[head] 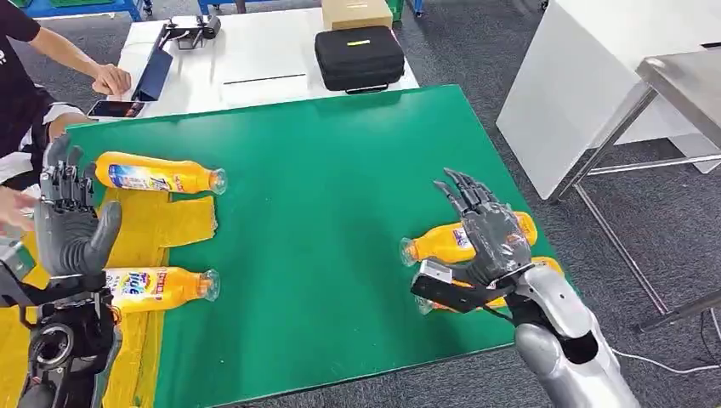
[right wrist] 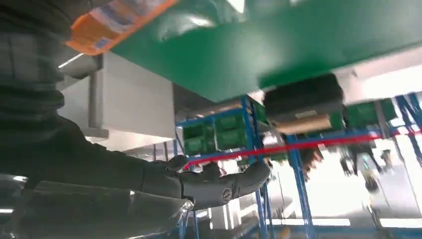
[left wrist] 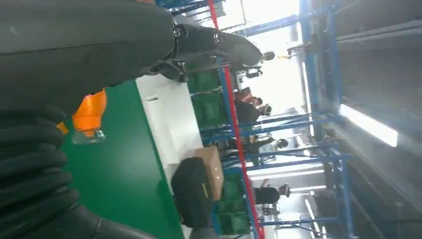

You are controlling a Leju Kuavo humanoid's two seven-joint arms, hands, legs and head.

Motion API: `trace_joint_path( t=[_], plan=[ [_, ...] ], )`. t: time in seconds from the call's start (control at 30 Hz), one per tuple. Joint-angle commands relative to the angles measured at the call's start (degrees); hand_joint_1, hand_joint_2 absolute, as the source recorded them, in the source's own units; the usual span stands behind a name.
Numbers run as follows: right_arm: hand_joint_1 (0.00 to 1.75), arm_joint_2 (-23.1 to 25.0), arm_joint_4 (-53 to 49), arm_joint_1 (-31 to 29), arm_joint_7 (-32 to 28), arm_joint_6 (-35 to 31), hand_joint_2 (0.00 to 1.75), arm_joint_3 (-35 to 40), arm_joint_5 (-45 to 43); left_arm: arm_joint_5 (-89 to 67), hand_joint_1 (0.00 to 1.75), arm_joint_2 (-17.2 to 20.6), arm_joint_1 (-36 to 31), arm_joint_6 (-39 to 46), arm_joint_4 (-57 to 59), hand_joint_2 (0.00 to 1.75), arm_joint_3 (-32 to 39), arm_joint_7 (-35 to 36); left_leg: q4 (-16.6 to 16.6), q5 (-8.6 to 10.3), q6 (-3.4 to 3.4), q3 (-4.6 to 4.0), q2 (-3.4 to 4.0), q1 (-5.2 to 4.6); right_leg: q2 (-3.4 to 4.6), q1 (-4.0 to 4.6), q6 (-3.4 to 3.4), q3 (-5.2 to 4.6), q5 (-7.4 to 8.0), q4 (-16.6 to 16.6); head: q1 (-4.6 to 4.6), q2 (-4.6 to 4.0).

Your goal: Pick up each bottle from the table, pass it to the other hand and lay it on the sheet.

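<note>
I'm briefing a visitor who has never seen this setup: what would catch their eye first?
The bright green table, with orange bottles lying on it: two on the yellow sheet at the left, two more near the right edge. Then the robot's right hand, fingers spread above the nearer right bottle, and its left hand raised over the sheet.

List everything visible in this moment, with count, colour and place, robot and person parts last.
bottles: four, orange; two lying at the yellow sheet on the left, two by the right hand
sheet: one, yellow, table's left side
table: one, green top
case: one, black, on the white table beyond
cardboard box: one, brown, behind the case
phone: one, near a person's hand
left hand: grey, raised, empty
right hand: grey, spread over a bottle
person's hands: two, far left
</note>
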Motion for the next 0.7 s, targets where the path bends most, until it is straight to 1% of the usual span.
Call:
trace_joint_path(
  t=[0.03, 0.07, 0.1, 0.17, 0.2, 0.23, 0.27, 0.33, 0.37, 0.4, 0.43, 0.5, 0.53, 0.6, 0.67, 0.7],
  plan=[
    [0.00, -5.57, 16.71, -12.87, -2.61, 5.56, 1.75, 0.87, -2.62, -1.20, 0.00, -3.15, 1.41, -0.52, -2.00, 1.75, 0.08, 1.48, -0.02, -0.10, -0.02, 0.31, 0.17, -0.02, 0.38, -0.05, -0.05, 0.31, -0.01, -0.10, 0.00, 0.00],
    [0.00, -6.25, 19.18, -15.12, -2.25, 6.84, 1.75, 1.98, -2.97, -1.49, 0.00, -3.24, 1.57, -0.55, -2.01, 1.75, -0.03, 1.81, -0.01, -0.05, -0.01, 0.16, 0.18, -0.01, 0.31, -0.04, -0.01, 0.15, 0.04, -0.06, -0.02, 0.00],
    [0.00, -6.22, 19.86, -15.74, -2.23, 7.00, 1.75, 1.90, -3.19, -1.50, 0.00, -3.27, 1.62, -0.54, -1.98, 1.75, -0.05, 1.81, -0.02, -0.10, -0.03, 0.30, 0.17, -0.02, 0.38, -0.05, -0.03, 0.29, 0.00, -0.08, 0.00, 0.00],
    [0.00, -6.83, 21.67, -16.99, -2.04, 7.88, 1.75, 2.94, -2.84, -1.52, 0.00, -3.22, 1.74, -0.65, -1.86, 1.75, -0.17, 2.01, -0.01, -0.03, 0.00, 0.14, 0.10, -0.04, 0.23, -0.08, 0.01, 0.14, 0.04, -0.04, 0.00, 0.00],
    [0.00, -6.95, 21.89, -17.14, -2.09, 7.83, 1.75, 2.82, -2.88, -1.52, 0.00, -3.26, 1.82, -0.64, -1.79, 1.75, -0.20, 2.00, -0.03, -0.08, -0.02, 0.32, 0.14, -0.04, 0.36, -0.09, -0.02, 0.33, 0.01, -0.09, -0.02, 0.00],
    [0.00, -7.19, 23.38, -17.77, -1.58, 8.98, 1.75, 3.58, -2.55, -2.00, 0.00, -3.11, 1.69, -0.62, -1.53, 1.75, -0.38, 2.28, -0.02, -0.04, -0.01, 0.21, 0.11, -0.03, 0.27, -0.08, 0.00, 0.22, 0.04, -0.08, -0.02, 0.00],
    [0.00, -7.77, 24.25, -18.07, -1.57, 9.13, 1.75, 3.70, -2.43, -2.16, 0.00, -3.16, 1.61, -0.73, -1.20, 1.75, -0.64, 2.55, -0.04, -0.10, -0.03, 0.38, 0.09, -0.03, 0.33, -0.08, -0.04, 0.40, -0.02, -0.11, 0.00, 0.00],
    [0.00, -7.92, 25.97, -18.60, -1.24, 8.79, 1.75, 4.20, -1.91, -2.22, 0.00, -3.06, 1.42, -0.75, -0.68, 1.75, -0.85, 2.68, -0.03, -0.02, -0.01, 0.20, 0.02, -0.04, 0.16, -0.07, 0.01, 0.22, 0.03, -0.09, -0.02, 0.00],
    [0.00, -7.95, 27.21, -19.01, -0.89, 8.49, 1.75, 4.26, -1.54, -2.31, 0.00, -2.96, 1.54, -0.74, -0.69, 1.75, -1.01, 2.72, -0.04, -0.07, -0.03, 0.34, 0.05, -0.03, 0.25, -0.08, -0.02, 0.36, -0.01, -0.10, -0.04, 0.00],
    [0.00, -7.90, 28.01, -19.27, -0.86, 8.33, 1.75, 4.25, -1.55, -2.34, 0.00, -2.95, 1.62, -0.72, -0.75, 1.75, -1.08, 2.72, -0.02, -0.04, -0.01, 0.23, 0.04, -0.02, 0.20, -0.05, 0.00, 0.26, 0.02, -0.09, 0.00, 0.00],
    [0.00, -7.64, 29.45, -19.73, -0.88, 7.76, 1.75, 4.19, -1.61, -2.33, 0.00, -2.93, 1.85, -0.66, -0.82, 1.75, -1.20, 2.73, -0.04, -0.08, -0.03, 0.37, 0.03, -0.04, 0.25, -0.06, -0.03, 0.41, -0.02, -0.12, -0.02, 0.00],
    [0.00, -7.36, 30.86, -20.26, -0.91, 7.81, 1.75, 4.27, -1.54, -2.31, 0.00, -2.93, 2.01, -0.62, -0.80, 1.75, -1.27, 2.74, -0.03, -0.03, 0.00, 0.21, 0.05, -0.04, 0.20, -0.04, 0.02, 0.23, 0.04, -0.09, -0.04, 0.00],
    [0.00, -7.36, 30.86, -20.26, -0.91, 7.81, 1.75, 4.27, -1.54, -2.31, 0.00, -2.93, 2.01, -0.62, -0.80, 1.75, -1.27, 2.74, -0.03, -0.07, -0.02, 0.32, 0.06, -0.03, 0.26, -0.04, -0.01, 0.34, 0.01, -0.11, -0.02, 0.00],
    [0.00, -7.64, 31.87, -20.69, -1.06, 8.26, 1.75, 4.94, -1.40, -1.80, 0.00, -2.94, 1.87, -0.59, -0.58, 1.75, -1.29, 2.95, -0.03, -0.09, -0.03, 0.37, 0.06, -0.03, 0.29, -0.04, -0.02, 0.40, -0.01, -0.11, -0.02, 0.00],
    [0.00, -8.37, 32.51, -20.66, -1.23, 9.32, 1.75, 5.60, -1.45, -1.50, 0.00, -2.98, 1.44, -0.46, 0.01, 1.75, -1.53, 3.08, -0.02, -0.03, -0.01, 0.21, 0.01, -0.02, 0.17, -0.03, 0.01, 0.24, 0.03, -0.08, -0.02, 0.00],
    [0.00, -8.64, 32.68, -20.67, -1.37, 9.64, 1.75, 5.88, -1.38, -1.43, 0.00, -3.03, 1.36, -0.43, 0.09, 1.75, -1.61, 3.12, -0.02, -0.06, -0.02, 0.30, 0.01, -0.03, 0.21, -0.04, -0.01, 0.34, 0.00, -0.09, -0.02, 0.00]
  ],
)
